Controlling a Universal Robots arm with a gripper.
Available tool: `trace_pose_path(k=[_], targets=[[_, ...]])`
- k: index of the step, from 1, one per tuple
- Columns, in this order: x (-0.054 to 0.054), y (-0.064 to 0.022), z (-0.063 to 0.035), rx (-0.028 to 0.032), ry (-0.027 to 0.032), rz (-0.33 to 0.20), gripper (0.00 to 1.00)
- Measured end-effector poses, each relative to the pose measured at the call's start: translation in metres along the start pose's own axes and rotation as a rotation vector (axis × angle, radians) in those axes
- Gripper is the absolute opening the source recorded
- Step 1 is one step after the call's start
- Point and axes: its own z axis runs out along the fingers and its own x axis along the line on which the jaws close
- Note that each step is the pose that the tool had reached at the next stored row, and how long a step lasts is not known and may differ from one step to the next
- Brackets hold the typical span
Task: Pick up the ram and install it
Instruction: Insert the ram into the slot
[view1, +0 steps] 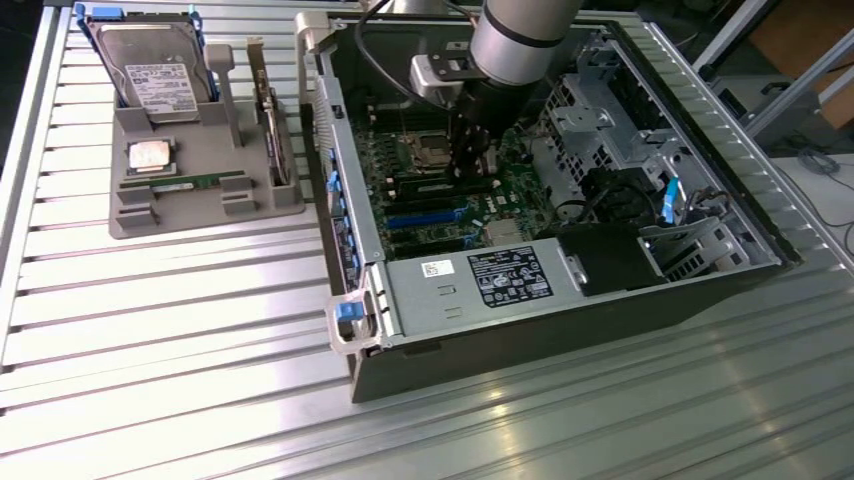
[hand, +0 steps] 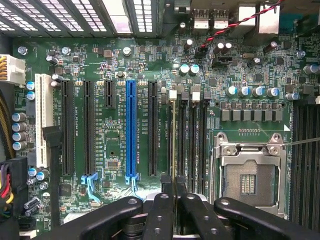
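I see the gripper (hand: 173, 187) clamped on the ram (hand: 173, 140), held edge-on, long axis running along the motherboard's (hand: 115, 150) memory slots (hand: 192, 135).

Exterior view looks down from afar; wrist view hovers close above the shared motherboard (view1: 441, 195)

The ram (hand: 173, 140), a long thin green circuit-board stick, appears edge-on in the wrist view as a narrow pale line. It stands on its long edge, in line with the black memory slots (hand: 192, 135) that run beside the silver processor socket (hand: 250, 175). Its middle part is clamped between the closed black fingers of the gripper (hand: 173, 189). Whether it is seated in a slot or just above one cannot be told. In the exterior view this spot is upper middle of the frame.
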Motion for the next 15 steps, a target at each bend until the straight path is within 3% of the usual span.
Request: trace_pose_path(k=[5,7,8,10,11,12,13,15], targets=[[0.0,0.0,0.0001,0.0001,-0.0002,0.0,0.13],[0.0,0.0,0.0001,0.0001,-0.0002,0.0,0.25],[0.0,0.0,-0.0001,0.0001,0.0006,0.0,0.25],[0.0,0.0003,-0.009,0.0001,0.0036,0.001,0.25],[-0.002,0.0003,-0.0101,0.0001,0.0038,0.001,0.24],[-0.002,0.0001,-0.0103,0.0001,0.0038,0.001,0.11],[-0.002,-0.0019,-0.0105,-0.0004,0.004,0.001,0.1],[-0.002,-0.0237,-0.011,-0.0157,0.0036,0.001,0.1]])
